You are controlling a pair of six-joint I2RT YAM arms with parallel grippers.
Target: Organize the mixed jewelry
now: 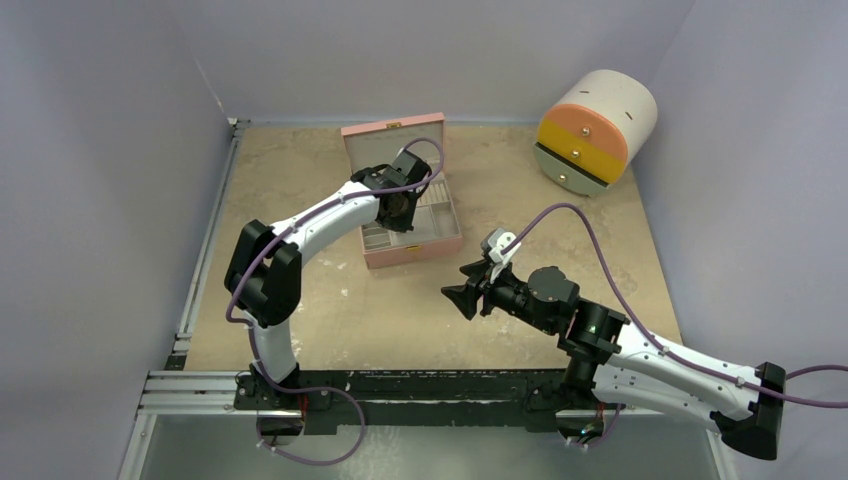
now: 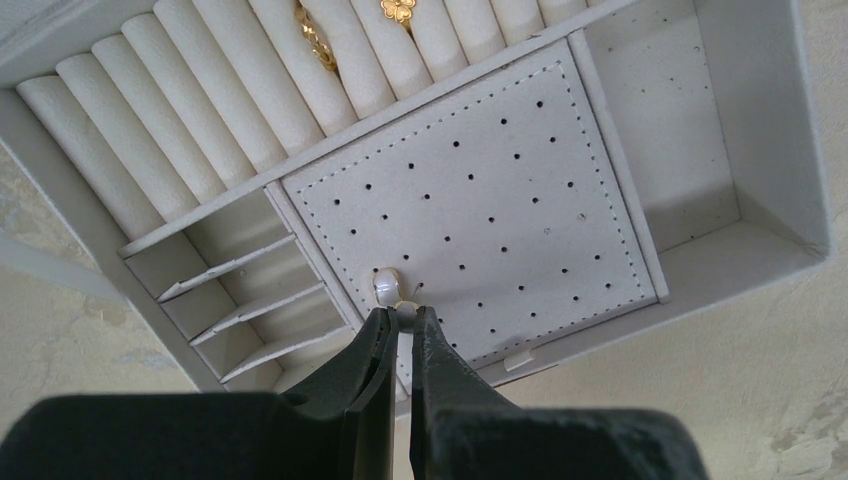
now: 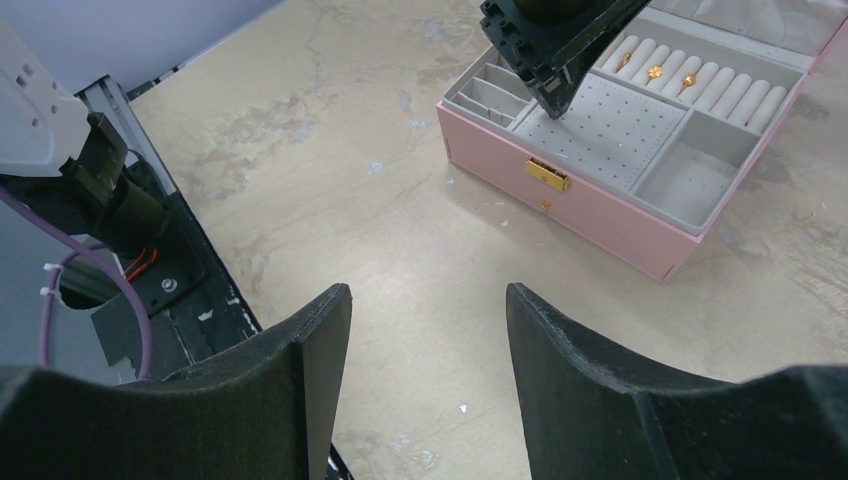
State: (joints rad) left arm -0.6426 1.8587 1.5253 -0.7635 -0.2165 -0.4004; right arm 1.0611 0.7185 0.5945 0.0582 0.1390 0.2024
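left pincer [image 2: 403, 320] points down, pinching a pearl stud [image 2: 386, 288] on perforated panel [image 2: 500, 180]; right pincer [image 3: 428, 297] gapes wide.

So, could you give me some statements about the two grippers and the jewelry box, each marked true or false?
1. The left gripper pinches a pearl stud over the holed panel. True.
2. The right gripper is shut. False: it is open and holds nothing.
3. Gold pieces sit among the ring rolls. True.
4. The pink box is closed. False: its lid is up.
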